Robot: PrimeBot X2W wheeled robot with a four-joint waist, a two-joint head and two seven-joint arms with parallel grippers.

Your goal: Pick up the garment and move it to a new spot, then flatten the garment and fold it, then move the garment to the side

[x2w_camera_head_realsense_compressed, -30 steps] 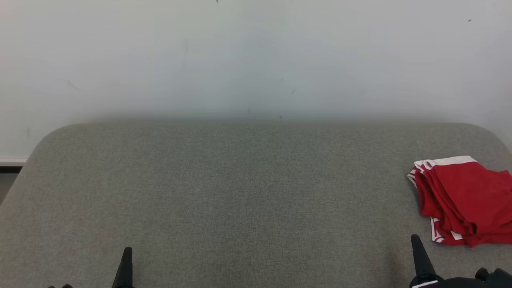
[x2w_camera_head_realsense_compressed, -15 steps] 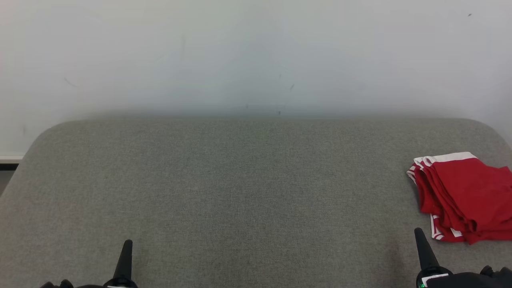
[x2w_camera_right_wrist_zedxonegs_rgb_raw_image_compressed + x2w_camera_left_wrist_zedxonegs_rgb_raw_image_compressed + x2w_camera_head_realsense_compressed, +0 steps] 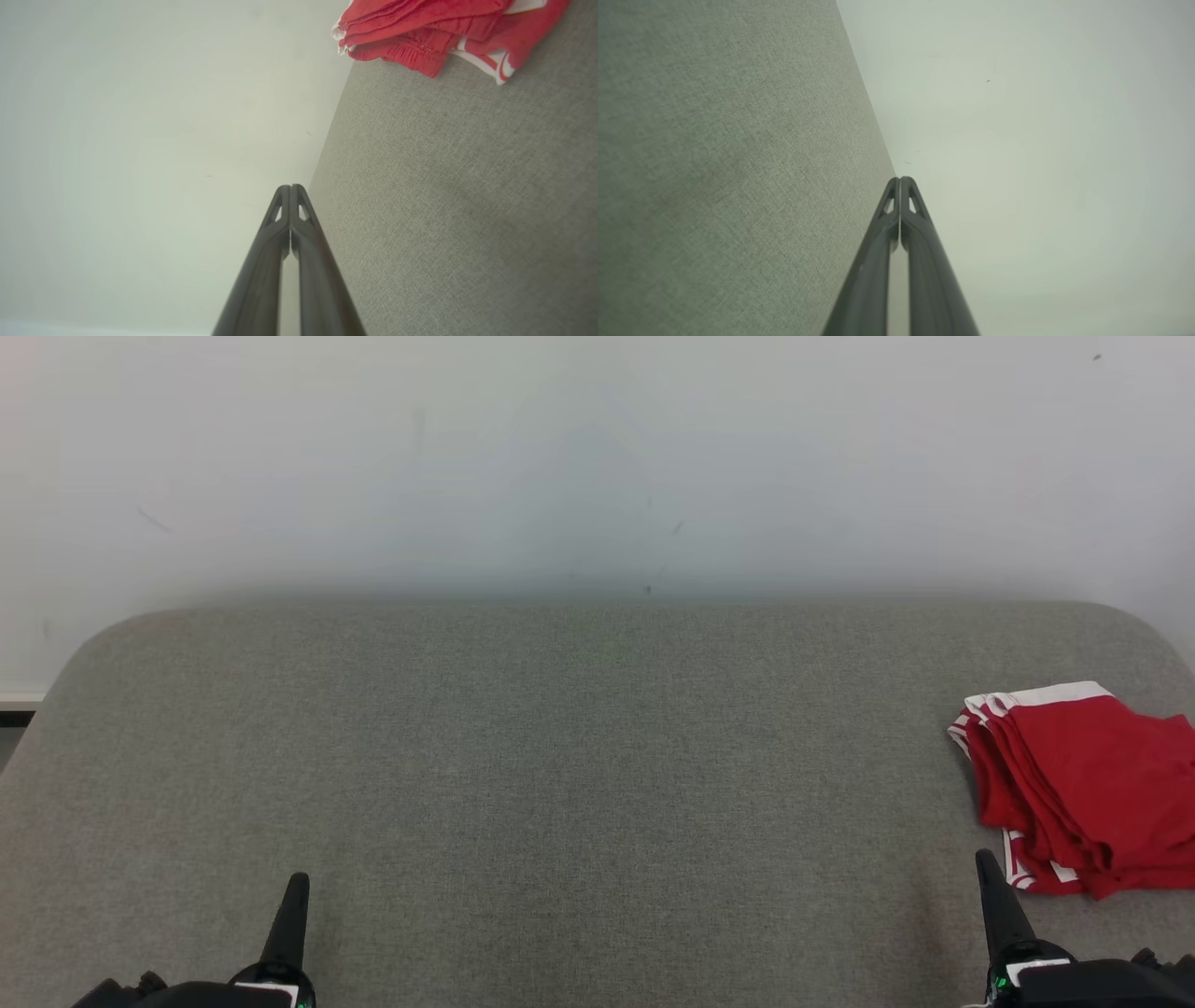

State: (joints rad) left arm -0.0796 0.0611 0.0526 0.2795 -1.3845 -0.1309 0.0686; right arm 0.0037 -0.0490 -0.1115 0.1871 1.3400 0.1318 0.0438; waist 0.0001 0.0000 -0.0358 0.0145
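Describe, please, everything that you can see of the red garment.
The garment is red cloth with a white band at its far edge and white stripes at its near corner. It looks soft and thin, folded into several uneven layers. It lies at the right side of the grey surface, cut by the head view's right edge. Nothing holds it; the shut right pincer stands beside its near corner, apart.

Closed left pincer [image 3: 899,179] beside grey fabric surface [image 3: 728,163].
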